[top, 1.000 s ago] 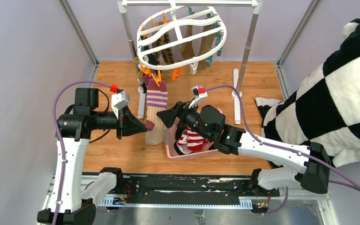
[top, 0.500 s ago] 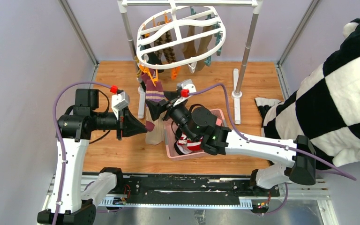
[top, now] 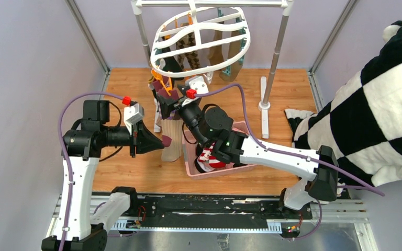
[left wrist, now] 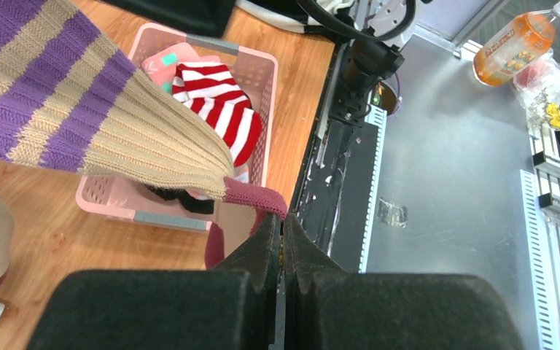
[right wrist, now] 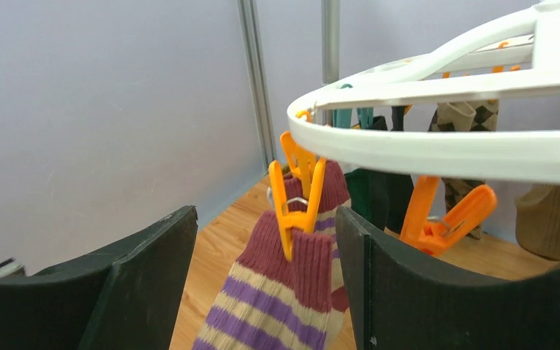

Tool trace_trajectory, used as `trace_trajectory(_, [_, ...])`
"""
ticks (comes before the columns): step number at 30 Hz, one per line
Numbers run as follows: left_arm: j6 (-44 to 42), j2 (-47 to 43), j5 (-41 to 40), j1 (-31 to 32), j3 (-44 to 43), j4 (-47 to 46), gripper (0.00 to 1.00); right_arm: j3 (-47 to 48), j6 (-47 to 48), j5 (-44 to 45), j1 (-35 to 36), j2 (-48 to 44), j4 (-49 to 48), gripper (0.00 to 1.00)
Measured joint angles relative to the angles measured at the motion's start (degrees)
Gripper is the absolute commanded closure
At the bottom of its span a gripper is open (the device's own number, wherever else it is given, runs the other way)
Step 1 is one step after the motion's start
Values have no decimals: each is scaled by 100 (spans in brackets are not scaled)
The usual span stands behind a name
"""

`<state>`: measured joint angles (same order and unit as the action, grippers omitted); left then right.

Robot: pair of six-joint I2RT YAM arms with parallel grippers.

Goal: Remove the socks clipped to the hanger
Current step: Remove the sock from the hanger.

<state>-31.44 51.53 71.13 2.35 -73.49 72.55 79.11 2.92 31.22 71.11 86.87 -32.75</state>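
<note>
The white oval hanger [top: 199, 39] hangs from the rack with several socks clipped under it, among them a brown argyle one [top: 188, 49]. A beige sock with purple stripes [right wrist: 292, 292] hangs from an orange clip [right wrist: 295, 197] at the hanger's near rim [right wrist: 437, 146]. My right gripper [right wrist: 266, 292] is open, one jaw on each side of the sock's maroon cuff just below the clip. My left gripper [left wrist: 281, 219] is shut on the maroon heel [left wrist: 255, 197] of the same sock [top: 172, 146], with its foot hanging below.
A pink slotted basket [top: 209, 172] lies under the right arm with a red-white striped sock [left wrist: 215, 109] in it. The grey rack pole [top: 275, 52] and its white foot stand at the right. A large black-and-white checked plush [top: 377, 104] fills the right side.
My right arm has swung from above the basket up and left to the clipped cuff under the hanger. The left arm has kept still with the heel.
</note>
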Motion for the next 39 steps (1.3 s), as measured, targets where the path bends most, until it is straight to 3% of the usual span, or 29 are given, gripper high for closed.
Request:
trace_trajectory(24, [33, -105, 4, 0, 0, 0, 100, 933, -365, -367, -402, 754, 461, 49])
trace_trajectory(28, [31, -109, 4, 0, 0, 0, 100, 964, -400, -378, -402, 787, 452, 65])
trace_trajectory(31, [28, -125, 2, -2, 2, 0, 100, 964, -470, -363, -409, 787, 426, 89])
trace_trajectory(33, [24, -149, 2, 0, 26, -2, 100, 964, -546, -376, -446, 785, 382, 98])
trace_trajectory(39, [-15, -278, -79, 0, 214, 0, 100, 846, -955, -535, -599, 719, 258, 100])
